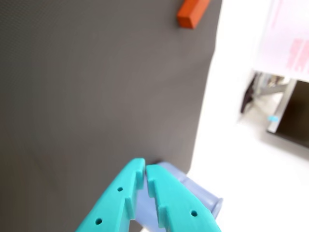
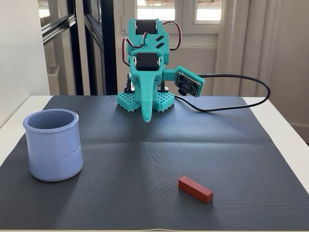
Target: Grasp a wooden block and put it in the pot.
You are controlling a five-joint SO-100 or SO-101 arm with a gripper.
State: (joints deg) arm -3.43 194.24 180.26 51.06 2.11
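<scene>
Nearest the fixed view, wooden block (image 2: 195, 189) lies flat on mat (image 2: 159, 145), well apart from pot (image 2: 52, 144); gripper (image 1: 145, 167) appears closed, empty. Open jaws, approach across the block's narrow faces

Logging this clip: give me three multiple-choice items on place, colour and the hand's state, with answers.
1. In the fixed view, where does the block lie?
A. in the pot
B. on the mat, right of the pot
C. in the hand

2. What colour is the pot?
A. pale blue
B. green
C. white

3. How is the hand?
A. open wide
B. shut on the block
C. shut, empty

Answers:
1 B: it rests on the mat, apart from the pot.
2 A: its walls show it.
3 C: the wrist view shows the fingers together, nothing between.
</scene>
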